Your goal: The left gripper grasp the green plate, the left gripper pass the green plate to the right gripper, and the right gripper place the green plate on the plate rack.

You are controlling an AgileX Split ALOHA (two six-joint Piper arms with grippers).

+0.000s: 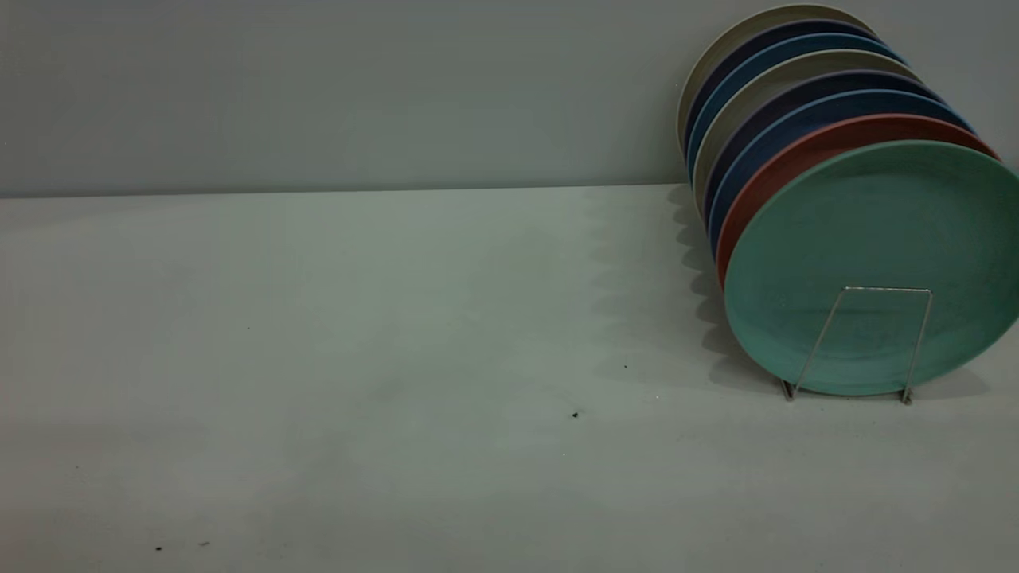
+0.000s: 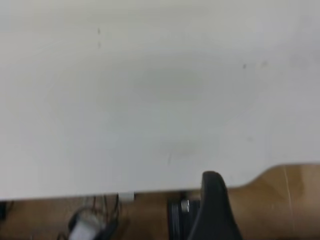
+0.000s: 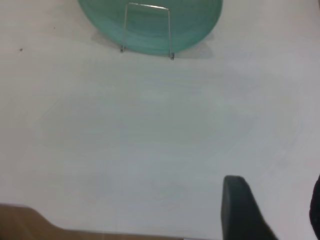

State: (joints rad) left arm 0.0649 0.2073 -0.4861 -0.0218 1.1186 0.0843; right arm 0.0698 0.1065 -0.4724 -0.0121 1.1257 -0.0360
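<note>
A: The green plate (image 1: pixel 876 239), at the right of the exterior frame, looks matt and smooth, like moulded plastic, with only a soft sheen low on its face.

B: And the plate rack (image 1: pixel 864 338) in front of it?

A: Thin bare metal wire, silvery and lightly shiny. The salmon-pink plate (image 1: pixel 784 163) and the blue plates (image 1: pixel 764 76) behind share the same dull, even finish.

B: The bench (image 1: pixel 358 358)?

A: Pale, smooth and matt, marked by a few dark specks. In the left wrist view, a brown wood-grain floor (image 2: pixel 280 195) shows beyond its edge.

B: The hands?

A: The left hand's finger (image 2: pixel 212 210) is black, matt plastic; the right hand's finger (image 3: pixel 240 210) looks alike.
</note>
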